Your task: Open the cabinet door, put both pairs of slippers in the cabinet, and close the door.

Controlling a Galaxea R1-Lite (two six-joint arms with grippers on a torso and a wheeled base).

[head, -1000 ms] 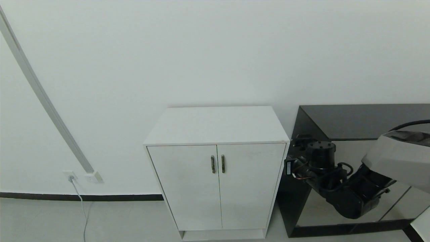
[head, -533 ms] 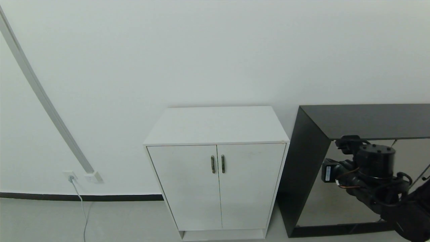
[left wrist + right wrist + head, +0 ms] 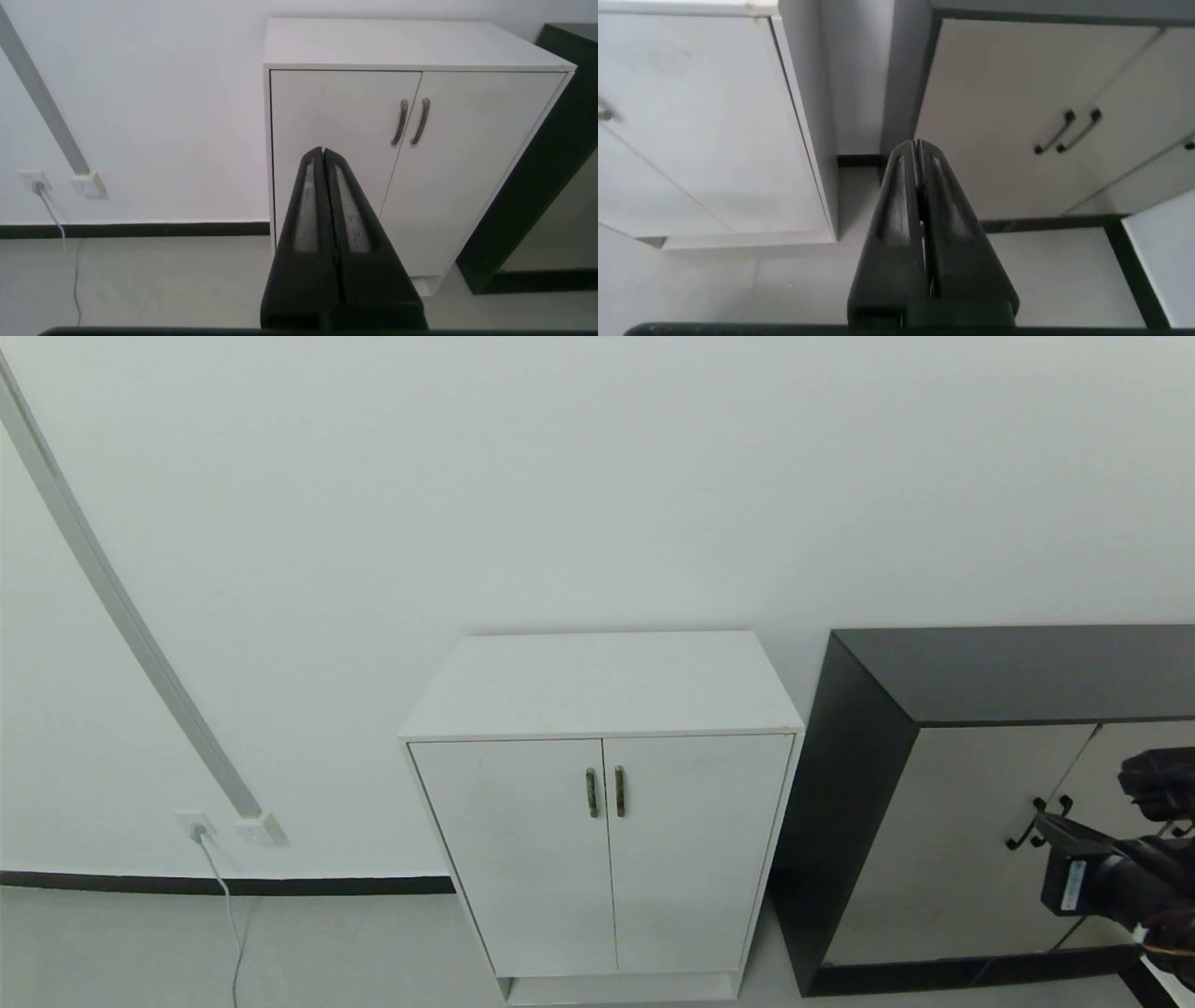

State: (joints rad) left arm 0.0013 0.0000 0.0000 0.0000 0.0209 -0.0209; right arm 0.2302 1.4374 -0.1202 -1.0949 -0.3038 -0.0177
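At far left we see a wall socket [image 3: 194,823] with a cable [image 3: 229,915] plugged in. The white cabinet [image 3: 607,686] stands against the wall mid-scene, both doors [image 3: 523,859] flush, handles [image 3: 605,791] side by side. A black cabinet [image 3: 845,803] with light-grey doors sits just beside it on the right. Our left gripper [image 3: 323,161] faces the white cabinet, jaws pressed together. Our right gripper [image 3: 916,154], jaws likewise together, points at the black cabinet.
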